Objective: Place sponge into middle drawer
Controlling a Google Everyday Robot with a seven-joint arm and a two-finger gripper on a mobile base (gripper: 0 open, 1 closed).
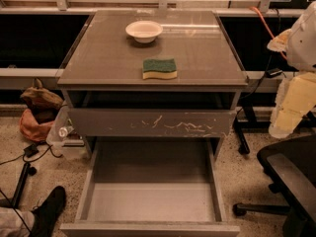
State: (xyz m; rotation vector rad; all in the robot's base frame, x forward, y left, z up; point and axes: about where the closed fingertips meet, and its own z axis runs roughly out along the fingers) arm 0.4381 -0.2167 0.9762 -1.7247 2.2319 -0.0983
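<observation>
Sponge (159, 68), rectangular, with a coarse dark green scrub top over a yellow body and a wavy near edge, lies flat on the smooth grey cabinet top (108, 58). It sits near the front edge, well apart from the round white bowl (143, 31) behind it. Below, a grey drawer front (148, 123) bears pale scratch marks. Under that the middle drawer (148, 201) stands pulled out, wide and shallow, with a plain smooth floor and low side walls; the bottom edge of the view crops its front panel. At the right edge the gripper (284, 125) hangs beside the cabinet, pale yellow and blocky, apart from the sponge; it is fully open. A dark shoe (49, 211) at lower left and a black chair (289, 177) at lower right are both cropped.
</observation>
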